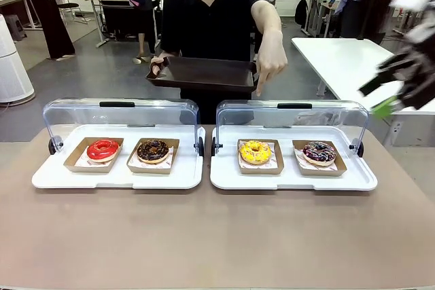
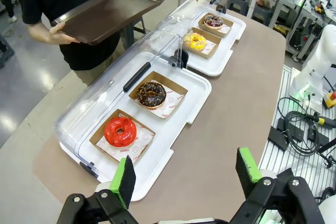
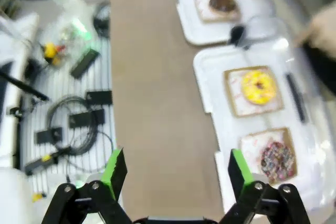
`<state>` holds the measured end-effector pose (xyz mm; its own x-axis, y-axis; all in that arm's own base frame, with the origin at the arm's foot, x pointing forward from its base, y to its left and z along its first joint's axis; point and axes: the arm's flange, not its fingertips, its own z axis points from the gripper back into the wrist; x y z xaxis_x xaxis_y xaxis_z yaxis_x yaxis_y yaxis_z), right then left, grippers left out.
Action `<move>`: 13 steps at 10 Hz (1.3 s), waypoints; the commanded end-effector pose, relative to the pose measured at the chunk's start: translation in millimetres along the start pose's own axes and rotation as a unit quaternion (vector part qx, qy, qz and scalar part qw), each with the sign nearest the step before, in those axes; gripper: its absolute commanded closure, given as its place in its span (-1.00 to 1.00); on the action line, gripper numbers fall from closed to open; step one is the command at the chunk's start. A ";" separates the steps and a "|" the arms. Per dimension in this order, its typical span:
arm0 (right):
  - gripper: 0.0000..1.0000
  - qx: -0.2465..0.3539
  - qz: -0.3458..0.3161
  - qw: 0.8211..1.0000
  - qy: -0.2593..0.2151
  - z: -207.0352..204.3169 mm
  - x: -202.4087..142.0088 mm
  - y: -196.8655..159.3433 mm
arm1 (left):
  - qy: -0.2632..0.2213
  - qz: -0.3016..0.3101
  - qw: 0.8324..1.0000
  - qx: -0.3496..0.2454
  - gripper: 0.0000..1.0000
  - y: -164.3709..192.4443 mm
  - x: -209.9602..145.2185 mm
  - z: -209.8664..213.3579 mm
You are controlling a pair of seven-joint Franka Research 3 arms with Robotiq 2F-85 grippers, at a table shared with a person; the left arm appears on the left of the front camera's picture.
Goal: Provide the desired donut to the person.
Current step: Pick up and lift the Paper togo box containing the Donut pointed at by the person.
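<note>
The person [image 1: 214,15] in a black top stands at the far side, holding a dark brown tray [image 1: 202,74] in one hand and pointing down with the other hand [image 1: 270,66] toward the yellow sprinkled donut [image 1: 255,151]. Beside it lies a dark donut with coloured sprinkles [image 1: 319,153]. The left white tray holds a red glazed donut [image 1: 102,149] and a chocolate donut [image 1: 153,151]. My right gripper [image 1: 397,86] hangs blurred high at the right and is open [image 3: 173,169]. My left gripper [image 2: 186,174] is open above the near table edge, well away from the red donut [image 2: 120,131].
Each white tray [image 1: 119,178] has its clear lid [image 1: 122,113] tilted up at the far side. Every donut rests in a brown paper box. A white table [image 1: 353,59] stands behind at the right. Cables and equipment [image 3: 68,114] lie beside the table.
</note>
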<state>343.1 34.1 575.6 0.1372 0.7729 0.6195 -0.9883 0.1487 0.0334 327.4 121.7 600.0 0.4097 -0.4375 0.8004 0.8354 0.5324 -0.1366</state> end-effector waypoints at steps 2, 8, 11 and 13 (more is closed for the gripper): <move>-1.00 -0.011 0.074 0.985 0.153 -80.9 43.9 -27.8 | -0.002 -0.001 1.000 -0.003 -1.00 -0.1 2.4 0.4; -1.00 0.005 0.118 0.966 0.230 -166.6 59.3 -24.6 | -0.002 -0.001 1.000 -0.003 -1.00 -0.1 2.4 0.4; -1.00 0.004 0.134 0.961 0.242 -174.1 63.1 -27.2 | -0.002 -0.001 1.000 -0.003 -1.00 -0.1 2.4 0.4; -1.00 0.004 0.134 0.961 0.242 -174.1 63.1 -27.2 | -0.002 -0.001 1.000 -0.003 -1.00 -0.1 2.4 0.4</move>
<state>388.1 184.0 480.4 -0.1109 0.9766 0.1843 -0.9931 -0.1019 -0.0578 328.2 121.4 600.1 0.4103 -0.4386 0.7996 0.8356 0.5321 -0.1369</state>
